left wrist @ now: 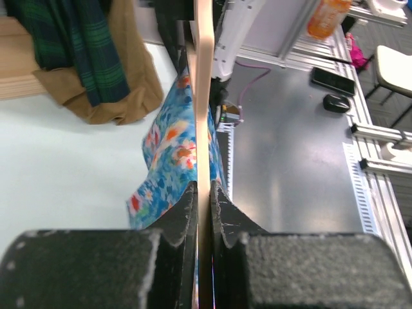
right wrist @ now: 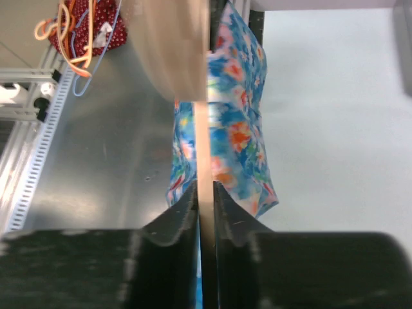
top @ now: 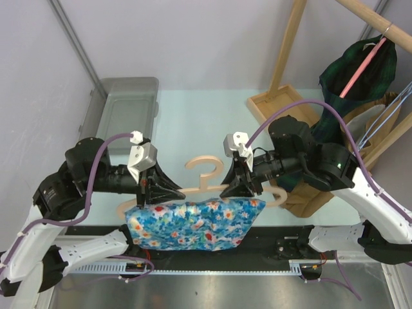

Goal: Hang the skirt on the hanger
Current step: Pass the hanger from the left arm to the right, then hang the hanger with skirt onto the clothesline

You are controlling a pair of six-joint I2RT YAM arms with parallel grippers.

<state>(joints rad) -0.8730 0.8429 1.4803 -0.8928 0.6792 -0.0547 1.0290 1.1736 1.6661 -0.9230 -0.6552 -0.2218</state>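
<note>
Skirt (top: 193, 224) hanging from the bar of the hanger (top: 206, 174), above the near edge of the desk (top: 193, 122): left claw (top: 147, 193) clamped on the bar, right claw (top: 235, 187) flanking it, grip indiscernible; keep the bar level so the fabric cannot slide.

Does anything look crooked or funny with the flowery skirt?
A little. The skirt sits off-centre on the hanger: it reaches almost to the hanger's left end, while the right end pokes out bare. Nothing looks torn or spilled.
</note>
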